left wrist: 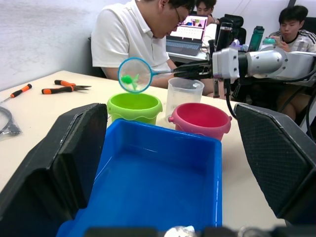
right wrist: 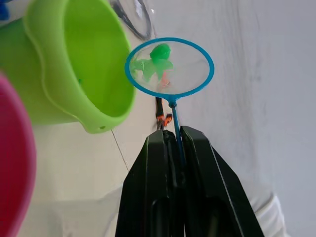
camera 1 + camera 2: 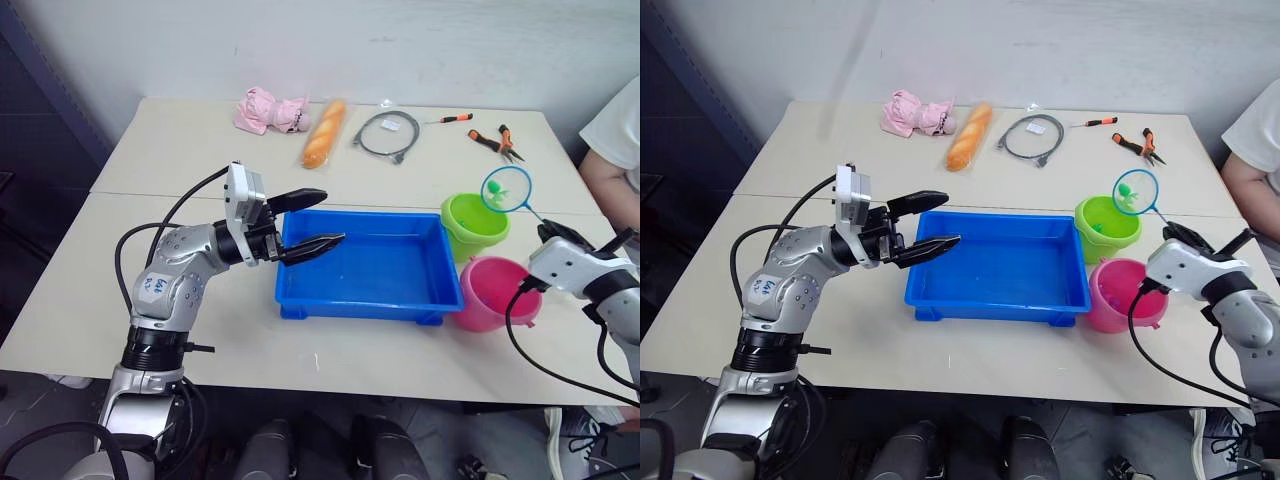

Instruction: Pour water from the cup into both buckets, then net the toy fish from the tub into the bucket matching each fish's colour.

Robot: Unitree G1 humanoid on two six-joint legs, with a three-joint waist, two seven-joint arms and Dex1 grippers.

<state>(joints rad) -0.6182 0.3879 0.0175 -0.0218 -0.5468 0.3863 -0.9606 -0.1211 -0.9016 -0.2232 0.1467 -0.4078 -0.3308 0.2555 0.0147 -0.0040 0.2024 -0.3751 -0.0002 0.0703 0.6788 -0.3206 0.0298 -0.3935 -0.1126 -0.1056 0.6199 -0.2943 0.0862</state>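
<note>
The blue tub [image 3: 365, 265] lies mid-table. To its right stand the green bucket [image 3: 475, 225] and, nearer me, the pink bucket [image 3: 495, 290]. My right gripper [image 3: 547, 231] is shut on the thin handle of the net [image 3: 506, 189]. The blue hoop hangs just above the green bucket's far rim, and a green toy fish [image 2: 153, 63] lies in its mesh. My left gripper [image 3: 334, 217] is open over the tub's left edge with nothing between its fingers [image 1: 64, 163]. The clear cup [image 1: 183, 94] stands behind the two buckets in the left wrist view.
Along the far side of the table lie a pink plush toy [image 3: 268, 110], a bread loaf [image 3: 324, 132], a coiled grey cable [image 3: 386, 133], a screwdriver [image 3: 452, 118] and orange pliers [image 3: 495, 142]. A person's arm [image 3: 608, 165] is at the table's right edge.
</note>
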